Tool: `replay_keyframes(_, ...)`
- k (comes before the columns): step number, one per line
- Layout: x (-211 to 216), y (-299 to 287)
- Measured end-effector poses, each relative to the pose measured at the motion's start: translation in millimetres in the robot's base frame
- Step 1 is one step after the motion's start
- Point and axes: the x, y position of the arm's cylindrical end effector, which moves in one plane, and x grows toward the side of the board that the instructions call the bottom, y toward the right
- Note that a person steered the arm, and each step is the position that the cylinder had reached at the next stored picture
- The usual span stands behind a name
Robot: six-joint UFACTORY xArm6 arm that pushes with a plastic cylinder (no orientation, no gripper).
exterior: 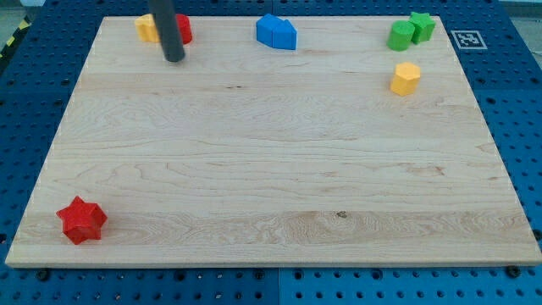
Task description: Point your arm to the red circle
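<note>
Where the wooden surface (271, 169) meets the view's bottom left corner, a red star-shaped block (81, 219) lies alone, well apart from everything else.

Top left, near the surface's far edge: a yellow block (147, 27), its right part hidden behind the rod, shape not clear. Just to its right, the red circle (183, 28), of which only a sliver shows past the rod's right side; its round form cannot be confirmed from what is visible. Whether the yellow and red blocks touch cannot be told, since the rod covers the gap.

The dark rod (167, 25) enters from the view's top, cut off by the frame edge, and crosses in front of both blocks. My tip (174, 59) sits on the surface just below the red circle and slightly to its left, close beside it; contact cannot be judged. The arm carries no hand, so there is no open or closed state to record.

Top centre: two blue blocks (277, 32) pressed together, their separate shapes hard to make out.

Top right: two green blocks (412, 30) touching, one rounded at left, one star-like at right. Just below them, apart, a yellow hexagonal block (406, 78).
</note>
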Motion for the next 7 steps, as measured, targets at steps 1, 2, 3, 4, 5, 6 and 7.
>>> replay_keyframes(1, -6.2, 25.8)
replay_keyframes(2, -29.7, 32.2)
replay_keyframes(3, -60.0, 34.1)
replay_keyframes(4, -89.6, 34.1)
replay_keyframes(5, -104.6, 33.1)
replay_keyframes(6, -104.3, 15.8)
replay_keyframes(7, -104.5, -19.8)
